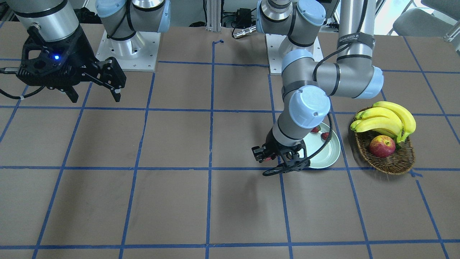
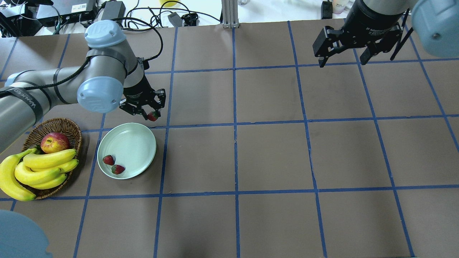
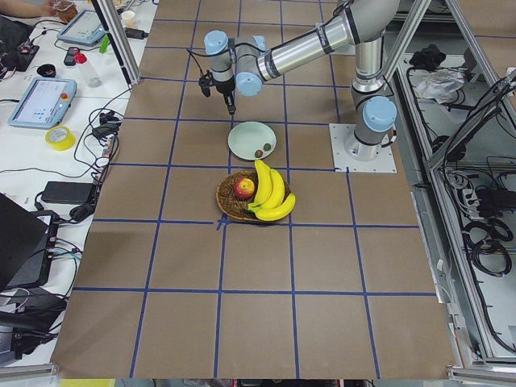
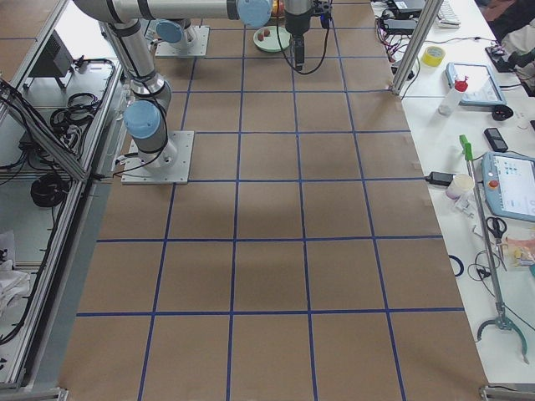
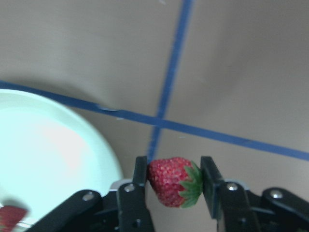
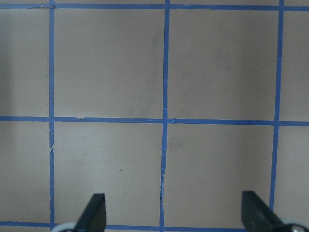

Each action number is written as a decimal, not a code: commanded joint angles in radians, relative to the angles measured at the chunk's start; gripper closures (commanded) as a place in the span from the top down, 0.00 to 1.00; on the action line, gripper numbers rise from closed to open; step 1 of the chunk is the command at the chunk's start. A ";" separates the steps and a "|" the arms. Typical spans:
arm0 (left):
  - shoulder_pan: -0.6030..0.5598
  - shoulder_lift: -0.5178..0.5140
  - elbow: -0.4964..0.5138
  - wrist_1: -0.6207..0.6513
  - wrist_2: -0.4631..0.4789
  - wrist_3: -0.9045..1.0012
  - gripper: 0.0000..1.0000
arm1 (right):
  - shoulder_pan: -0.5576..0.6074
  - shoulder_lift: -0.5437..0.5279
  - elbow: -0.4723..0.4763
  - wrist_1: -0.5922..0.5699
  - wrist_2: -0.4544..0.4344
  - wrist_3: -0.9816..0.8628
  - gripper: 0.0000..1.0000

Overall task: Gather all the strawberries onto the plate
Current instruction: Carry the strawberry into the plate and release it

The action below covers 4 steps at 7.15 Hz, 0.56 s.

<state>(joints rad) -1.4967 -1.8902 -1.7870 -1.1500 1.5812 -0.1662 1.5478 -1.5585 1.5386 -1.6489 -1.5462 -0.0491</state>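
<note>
Closest to the wrist camera, the left end effector [image 5: 174, 182] is clenched on a strawberry [image 5: 168, 181]. One finger presses its red flank and the other its green leafy cap. The berry is held clear of the desk [image 2: 272, 154].

Seen from overhead, this held berry sits just outside the rim of the plate [image 2: 131, 141], at about 1 o'clock from its centre. Two more strawberries [image 2: 108, 159] lie close together inside the plate, near the rim at about 7 o'clock. The basket [image 2: 73, 130] of bananas and an apple stands at 9 o'clock from the plate, and no berry shows in it.

The right end effector [image 2: 343, 53] hangs released and empty, far off at 2 o'clock over bare desk.

The step in hand appears to be carrying the last berry over. The next move likely calls for a short shift toward 7 o'clock, with the berry high enough to pass the raised rim. The berry would then be let go low over the bare middle of the plate, so it neither rolls out nor strikes the other two.
</note>
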 commanded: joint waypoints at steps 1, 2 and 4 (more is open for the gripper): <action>0.068 0.002 -0.053 -0.013 0.020 0.091 0.00 | 0.000 0.000 0.000 0.001 0.000 0.000 1.00; 0.096 0.002 -0.111 -0.008 0.014 0.102 0.09 | 0.000 0.000 0.000 0.001 0.000 0.000 1.00; 0.098 0.016 -0.115 0.001 0.019 0.125 1.00 | 0.000 0.000 0.000 0.001 0.000 0.000 1.00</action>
<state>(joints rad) -1.4035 -1.8833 -1.8985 -1.1521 1.5969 -0.0518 1.5478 -1.5585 1.5386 -1.6476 -1.5462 -0.0491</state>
